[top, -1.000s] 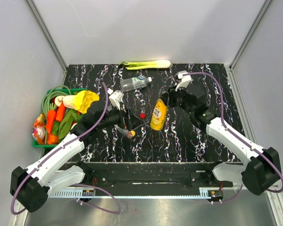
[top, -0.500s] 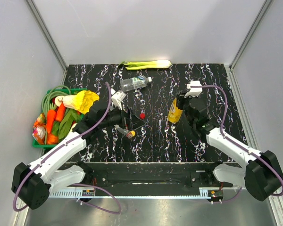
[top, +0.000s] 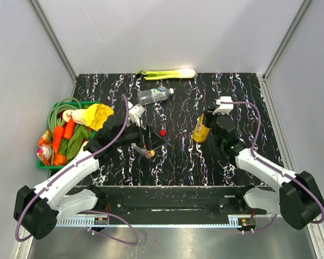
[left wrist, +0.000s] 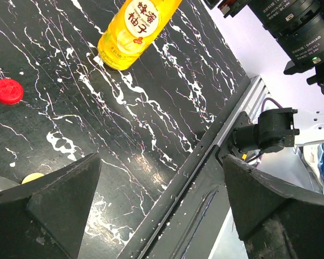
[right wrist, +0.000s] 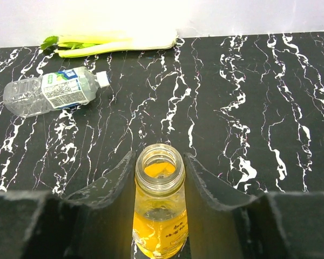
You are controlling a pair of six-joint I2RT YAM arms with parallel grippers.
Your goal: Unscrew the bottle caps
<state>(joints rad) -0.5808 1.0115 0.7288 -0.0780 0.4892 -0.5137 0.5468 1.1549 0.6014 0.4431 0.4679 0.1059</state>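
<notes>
Workspace on black marbled table point(top: 178, 156). Green plastic basket point(top: 42, 167) of vegetables sits at far left. Left gripper point(top: 147, 141) — fingers spread wide, holding nothing — hangs just beside a small yellow-orange round cap point(left wrist: 32, 177) lying on the surface. Clear plastic bottle with blue-green label point(top: 154, 95) lies on its side toward the back, its white cap point(right wrist: 103, 79) on. Small red round cap point(top: 162, 131) lies loose near centre. Yellow-orange juice bottle point(right wrist: 160, 226) stands upright, mouth uncapped — right gripper point(right wrist: 160, 162) pinches its neck.

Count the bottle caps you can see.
3: red cap loose mid-table; yellow cap loose by the left gripper; white cap on the lying clear bottle. Others may be hidden.
</notes>
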